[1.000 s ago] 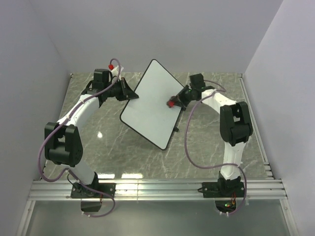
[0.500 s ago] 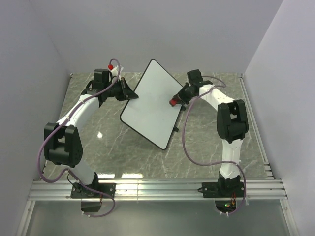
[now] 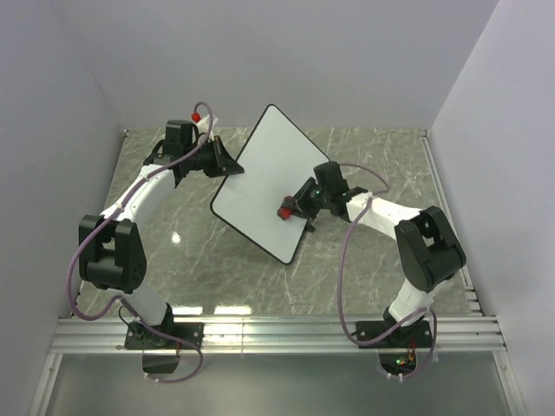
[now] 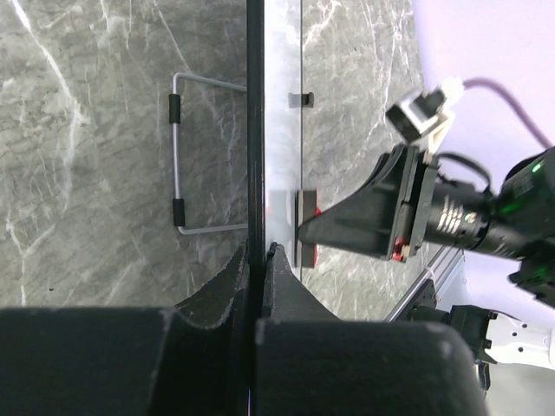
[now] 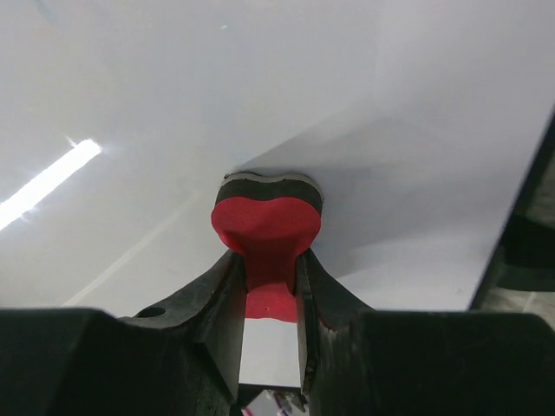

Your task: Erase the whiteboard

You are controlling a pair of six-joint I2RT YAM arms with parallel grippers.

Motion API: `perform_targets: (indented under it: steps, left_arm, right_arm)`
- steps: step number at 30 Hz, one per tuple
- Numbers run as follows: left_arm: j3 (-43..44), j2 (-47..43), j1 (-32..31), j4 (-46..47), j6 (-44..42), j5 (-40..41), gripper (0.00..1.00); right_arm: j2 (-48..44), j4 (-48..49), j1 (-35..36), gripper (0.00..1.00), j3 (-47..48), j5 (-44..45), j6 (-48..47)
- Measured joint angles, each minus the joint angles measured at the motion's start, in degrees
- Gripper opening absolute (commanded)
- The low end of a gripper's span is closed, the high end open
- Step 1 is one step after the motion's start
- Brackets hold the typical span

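grey marbled table (image 3: pixel 217 269) bears the tilted whiteboard (image 3: pixel 260 173), its left edge clenched in the left gripper (image 3: pixel 231 167), while the right gripper (image 3: pixel 295 208), pinching the red eraser (image 3: pixel 284 211), has swept from the right edge toward the lower middle, no ink visible, so erasing looks nearly done.

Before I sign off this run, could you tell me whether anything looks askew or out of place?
Only the whiteboard: it stands tilted rather than flat, one edge clamped in the left gripper. That seems deliberate, as the right gripper presses a red eraser against its face. No spill or damage shows.
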State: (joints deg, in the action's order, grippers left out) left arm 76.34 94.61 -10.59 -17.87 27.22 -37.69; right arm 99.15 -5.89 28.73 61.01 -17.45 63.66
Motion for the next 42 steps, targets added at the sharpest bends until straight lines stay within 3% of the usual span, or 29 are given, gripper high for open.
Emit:
perform_targets:
  steps: [6, 12, 17, 22, 25, 26, 30, 31, 32, 33, 35, 36, 42]
  left_arm:
    - [0.0, 0.0, 0.0, 0.3, 0.0, -0.4, 0.00]
    - [0.0, -0.1, -0.1, 0.4, 0.0, -0.4, 0.00]
    - [0.2, -0.7, -0.8, -0.2, 0.1, 0.3, 0.00]
    - [0.6, -1.0, -1.4, -0.8, 0.3, 1.2, 0.00]
    - [0.7, -1.0, -1.4, -0.9, 0.5, 1.4, 0.11]
    - [0.8, -1.0, -1.4, -1.1, 0.4, 1.6, 0.23]
    - [0.9, -1.0, -1.9, -3.4, -2.1, 3.4, 0.41]
    - [0.9, -1.0, -2.1, -4.2, -2.5, 3.6, 0.43]
    - [0.9, -1.0, -2.3, -4.6, -2.8, 3.9, 0.46]
    - [0.9, -1.0, -2.5, -4.9, -3.1, 4.1, 0.47]
    - [0.9, -1.0, -2.7, -5.7, -3.6, 4.5, 0.46]
    - [0.9, -1.0, -2.8, -6.0, -3.8, 4.6, 0.46]
    - [0.9, -1.0, -2.8, -7.4, -4.1, 5.2, 0.49]
  right_arm:
    - [-3.3, 4.2, 0.1, 0.00, -7.9, -0.2, 1.3]
    - [-4.3, 3.5, 0.5, 0.00, -8.5, 0.8, 0.3]
    - [-4.3, -8.9, 2.0, 0.00, -0.8, 3.9, -5.9]
    - [-6.9, -24.2, 3.7, 0.00, 15.8, 12.4, -15.1]
    - [-13.2, -28.2, 3.2, 0.00, 22.2, 17.9, -19.4]
    - [-15.6, -29.1, 2.9, 0.00, 22.9, 19.2, -20.3]
    - [-26.2, -33.4, 0.6, 0.01, 20.2, 25.5, -22.2]
    - [-28.5, -34.0, 0.2, 0.05, 17.9, 26.8, -22.3]
    - [-30.7, -34.8, -0.3, 0.15, 14.7, 27.9, -22.4]
    - [-32.7, -35.6, -0.8, 0.55, 11.1, 28.7, -22.5]
    - [-34.8, -37.6, -1.5, 0.92, 4.9, 29.2, -22.2]
    - [-35.1, -39.1, -1.9, 0.99, 2.5, 29.2, -22.3]
    - [-35.4, -42.0, -2.6, 1.00, -0.7, 29.4, -23.2]
